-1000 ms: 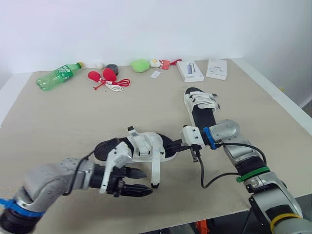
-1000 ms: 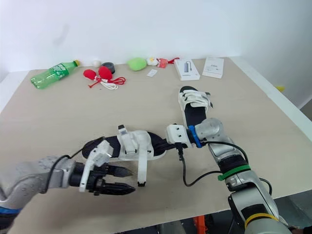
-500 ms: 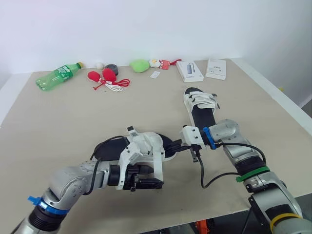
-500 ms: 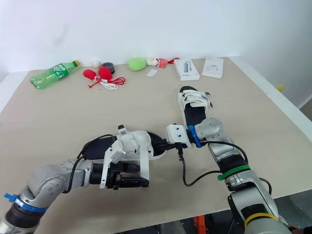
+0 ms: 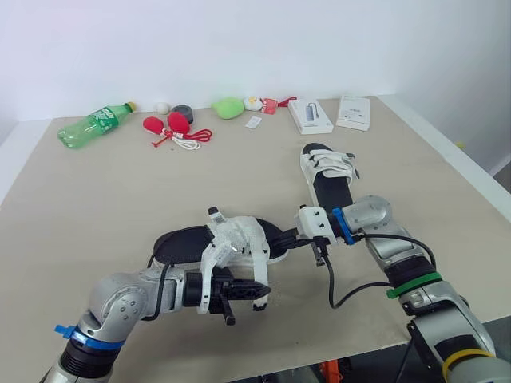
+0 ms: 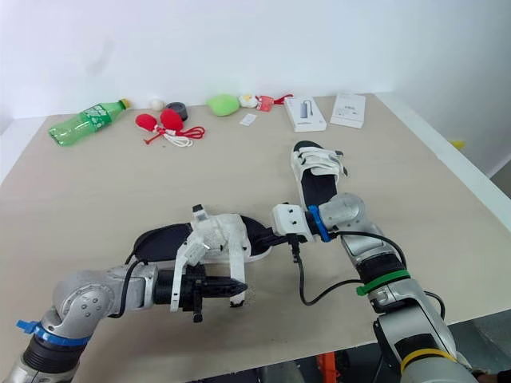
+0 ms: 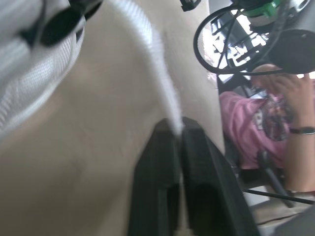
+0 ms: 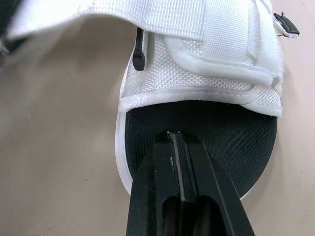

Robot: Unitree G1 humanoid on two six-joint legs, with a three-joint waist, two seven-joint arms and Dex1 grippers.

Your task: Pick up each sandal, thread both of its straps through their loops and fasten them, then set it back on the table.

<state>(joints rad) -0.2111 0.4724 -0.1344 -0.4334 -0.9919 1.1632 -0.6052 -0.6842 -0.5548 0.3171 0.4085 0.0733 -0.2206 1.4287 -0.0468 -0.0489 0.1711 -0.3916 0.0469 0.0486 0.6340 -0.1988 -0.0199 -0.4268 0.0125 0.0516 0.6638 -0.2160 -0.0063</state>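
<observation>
The left end effector (image 7: 178,129) is pinching the tip of the loose white strap (image 7: 156,59) of the near sandal (image 5: 182,239), which is lying on the worktop (image 5: 96,199). The right end effector (image 8: 179,140), fingers together, is seemingly pressing on its insole.

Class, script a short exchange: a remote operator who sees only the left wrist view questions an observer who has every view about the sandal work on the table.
Operator: My jaws are shut on the end of a white strap. Whose strap is it?
Observer: It belongs to the near sandal, which lies crosswise on the table; the left gripper holds the strap on the side toward the table's front edge.
Operator: Where is the right gripper?
Observer: The right gripper is at that sandal's right end, jaws shut, over its black insole.
</observation>
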